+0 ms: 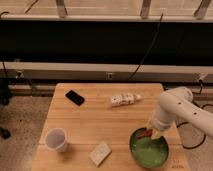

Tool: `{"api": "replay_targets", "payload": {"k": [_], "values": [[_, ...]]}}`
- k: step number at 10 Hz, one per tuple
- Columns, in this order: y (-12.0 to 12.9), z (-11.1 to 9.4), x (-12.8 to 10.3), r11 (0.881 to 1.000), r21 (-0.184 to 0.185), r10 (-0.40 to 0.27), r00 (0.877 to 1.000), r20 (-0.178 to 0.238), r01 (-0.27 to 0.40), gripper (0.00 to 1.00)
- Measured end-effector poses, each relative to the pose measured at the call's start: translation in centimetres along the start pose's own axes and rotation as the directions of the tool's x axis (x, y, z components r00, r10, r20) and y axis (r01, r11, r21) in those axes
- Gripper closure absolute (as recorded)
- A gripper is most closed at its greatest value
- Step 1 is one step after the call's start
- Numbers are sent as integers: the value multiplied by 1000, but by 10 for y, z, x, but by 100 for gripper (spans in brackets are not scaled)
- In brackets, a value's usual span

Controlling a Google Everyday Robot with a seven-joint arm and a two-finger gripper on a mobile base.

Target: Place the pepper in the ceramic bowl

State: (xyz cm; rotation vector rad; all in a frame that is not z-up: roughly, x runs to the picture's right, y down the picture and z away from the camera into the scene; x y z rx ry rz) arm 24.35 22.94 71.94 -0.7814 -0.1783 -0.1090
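Note:
The ceramic bowl (150, 150), wide with a glossy green inside, sits at the front right of the wooden table (95, 120). My gripper (151, 132) hangs from the white arm (175, 107) just over the bowl's far rim. It is opening to release the pepper (144, 134), a small dark red piece that sticks out to the left at the bowl's far edge, just above the green inside.
A white paper cup (56, 139) stands at the front left. A flat pale block (100, 153) lies at the front middle. A black phone (75, 97) and a white bottle on its side (122, 100) lie at the back. A dark wall runs behind the table.

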Motion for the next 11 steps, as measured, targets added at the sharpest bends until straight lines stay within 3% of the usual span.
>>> {"api": "replay_targets", "payload": {"k": [2, 3, 11], "values": [[2, 2, 1, 1000, -16, 10, 1000, -1, -10, 24], [3, 4, 2, 1000, -21, 13, 1000, -1, -13, 20], [1, 3, 8, 1000, -13, 22, 1000, 14, -22, 20]]}}
